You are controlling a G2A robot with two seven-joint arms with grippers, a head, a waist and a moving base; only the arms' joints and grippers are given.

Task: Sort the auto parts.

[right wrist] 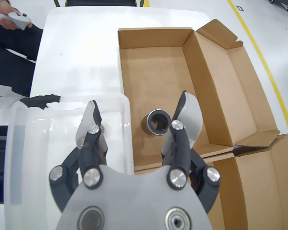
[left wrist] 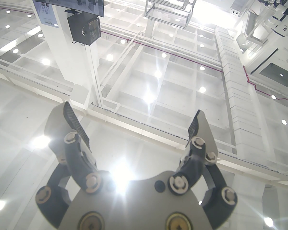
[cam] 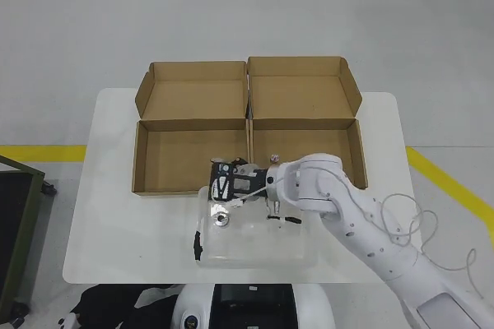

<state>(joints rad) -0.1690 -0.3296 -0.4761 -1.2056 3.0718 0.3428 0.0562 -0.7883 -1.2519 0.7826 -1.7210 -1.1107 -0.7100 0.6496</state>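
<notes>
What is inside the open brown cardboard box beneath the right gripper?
One short silver metal ring with a black bore sits on the floor of the brown cardboard box. The right gripper covers some floor beside it.

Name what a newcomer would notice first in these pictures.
The right pincer hangs open over the seam between a clear bin and a brown cardboard box, with a dark metal-rimmed ring on the box floor beneath it. The left pincer, also open, points up at a bright ceiling.
</notes>
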